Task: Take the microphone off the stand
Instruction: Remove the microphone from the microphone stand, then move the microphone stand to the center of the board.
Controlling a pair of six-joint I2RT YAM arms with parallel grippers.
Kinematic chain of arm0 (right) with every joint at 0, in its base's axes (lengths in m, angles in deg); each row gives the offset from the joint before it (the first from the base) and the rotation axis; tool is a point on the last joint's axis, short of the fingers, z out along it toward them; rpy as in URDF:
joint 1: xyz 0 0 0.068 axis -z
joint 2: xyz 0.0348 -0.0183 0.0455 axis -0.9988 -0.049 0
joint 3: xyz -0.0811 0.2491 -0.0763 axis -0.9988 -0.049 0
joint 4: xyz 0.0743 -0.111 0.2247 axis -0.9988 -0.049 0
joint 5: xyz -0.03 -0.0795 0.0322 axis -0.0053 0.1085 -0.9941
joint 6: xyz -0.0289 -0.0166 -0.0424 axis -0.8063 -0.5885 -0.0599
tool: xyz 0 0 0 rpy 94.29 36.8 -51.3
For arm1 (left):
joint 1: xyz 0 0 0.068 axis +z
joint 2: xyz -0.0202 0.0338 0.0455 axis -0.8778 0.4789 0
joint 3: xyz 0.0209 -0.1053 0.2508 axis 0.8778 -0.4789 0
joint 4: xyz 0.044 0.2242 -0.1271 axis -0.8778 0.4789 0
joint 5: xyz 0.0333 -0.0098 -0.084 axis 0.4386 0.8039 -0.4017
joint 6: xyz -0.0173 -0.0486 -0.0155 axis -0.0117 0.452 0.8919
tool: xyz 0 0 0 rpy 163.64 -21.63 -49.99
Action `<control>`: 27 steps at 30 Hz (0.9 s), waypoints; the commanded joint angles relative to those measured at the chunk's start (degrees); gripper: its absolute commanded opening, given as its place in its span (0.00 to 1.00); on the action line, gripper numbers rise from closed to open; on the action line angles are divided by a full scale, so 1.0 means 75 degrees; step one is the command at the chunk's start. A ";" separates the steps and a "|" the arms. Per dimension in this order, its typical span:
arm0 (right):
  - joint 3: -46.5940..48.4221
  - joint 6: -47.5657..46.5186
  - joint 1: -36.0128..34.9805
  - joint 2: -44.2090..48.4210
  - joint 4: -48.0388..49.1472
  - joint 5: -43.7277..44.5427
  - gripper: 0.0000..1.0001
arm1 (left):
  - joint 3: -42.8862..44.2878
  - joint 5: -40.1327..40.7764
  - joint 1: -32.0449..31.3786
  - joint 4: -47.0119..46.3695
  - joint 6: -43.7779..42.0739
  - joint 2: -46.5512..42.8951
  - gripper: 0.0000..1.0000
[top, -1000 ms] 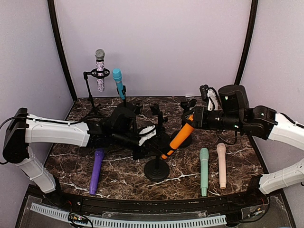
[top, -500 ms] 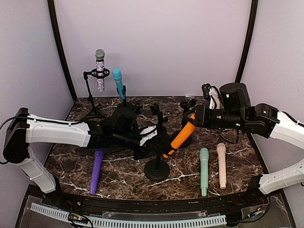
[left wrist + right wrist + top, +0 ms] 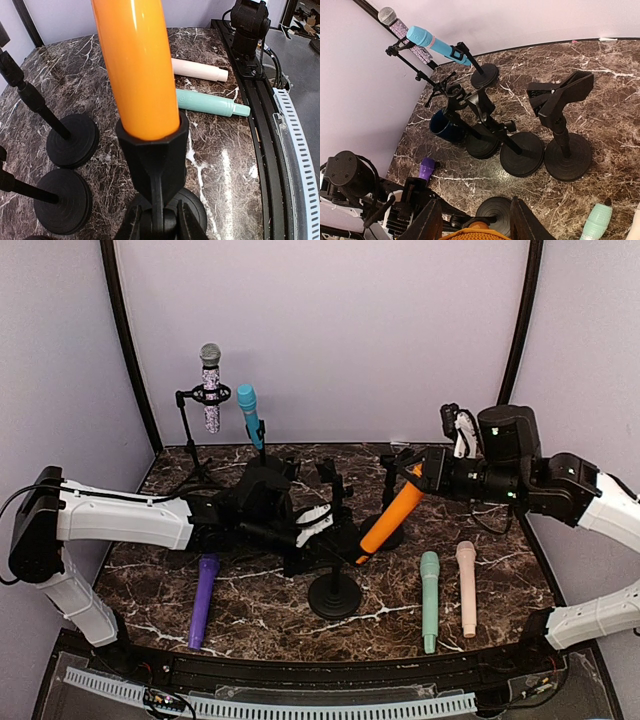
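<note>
At frame centre the orange microphone [image 3: 390,520] leans tilted, its lower end seated in the clip [image 3: 152,150] of the stand [image 3: 334,595]. The jaws of the right gripper [image 3: 412,472] grasp its upper end. Those of the left gripper [image 3: 156,226] clench the stand's stem. The pull-out is not yet done.

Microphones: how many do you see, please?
6: glitter and blue mounted back left, orange in the right gripper, purple lying left, mint and pink lying right; others may be hidden.

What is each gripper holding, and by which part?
The right gripper grips the orange microphone near its upper end; left gripper clamps the stand's stem below the clip.
</note>
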 commanded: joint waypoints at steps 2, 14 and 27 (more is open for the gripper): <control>0.0414 -0.0248 0.0241 0.0282 0.0376 0.0945 0.00 | -0.0275 0.0128 -0.0130 0.1455 -0.0426 0.0296 0.00; 0.0512 -0.0415 0.0278 0.0534 -0.0120 0.1306 0.00 | -0.0297 0.0679 -0.0145 0.1379 -0.0338 0.0434 0.00; 0.1509 -0.1285 0.1191 0.0773 -0.3348 0.1026 0.00 | -0.0234 0.1229 0.1263 0.1175 0.0089 -0.0141 0.00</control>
